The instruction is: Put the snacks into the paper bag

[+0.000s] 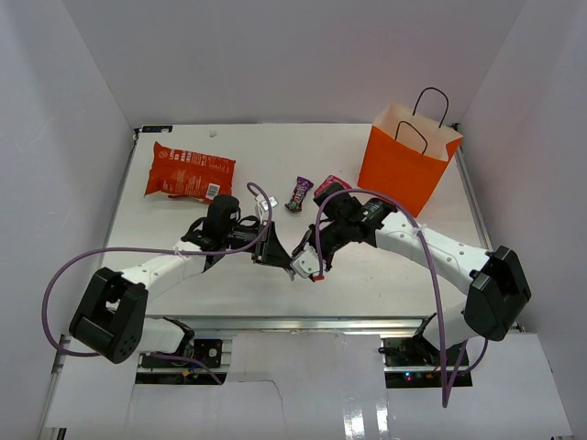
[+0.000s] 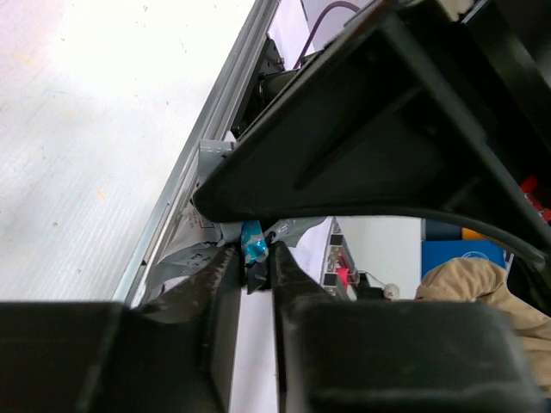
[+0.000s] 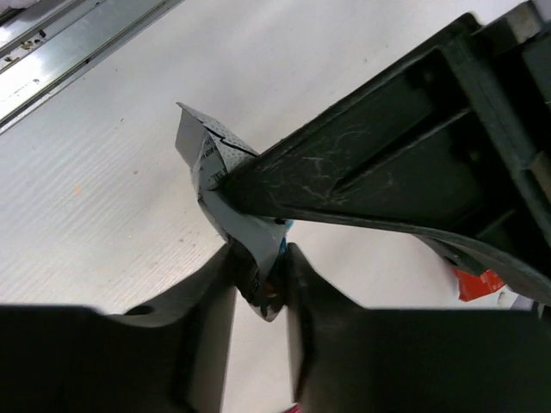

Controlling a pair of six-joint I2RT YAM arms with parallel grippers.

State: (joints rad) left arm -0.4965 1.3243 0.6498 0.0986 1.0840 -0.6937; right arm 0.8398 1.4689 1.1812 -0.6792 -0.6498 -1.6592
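Chip bag [image 1: 188,172], far left: red-orange w/ white text. Paper bag [image 1: 399,170], far right: bright orange, cream lining, black-handled. Wrapper [image 3: 225,185], mid: silver-grey w/ blue edge. Purple candy [image 1: 298,192]; pink candy [image 1: 332,186]. Tabletop [image 1: 385,275] white. L hand [image 2: 256,258] & R hand [image 3: 261,258] black. Cables [image 1: 55,284] purple.

A crumpled silver wrapper [image 3: 225,185] is pinched at its lower end between the dark fingers of the right gripper [image 3: 261,280]. Its upper part is met by a black finger [image 3: 362,172] from the upper right. A white table [image 3: 103,198] and a metal rail [image 3: 69,34] are seen behind.
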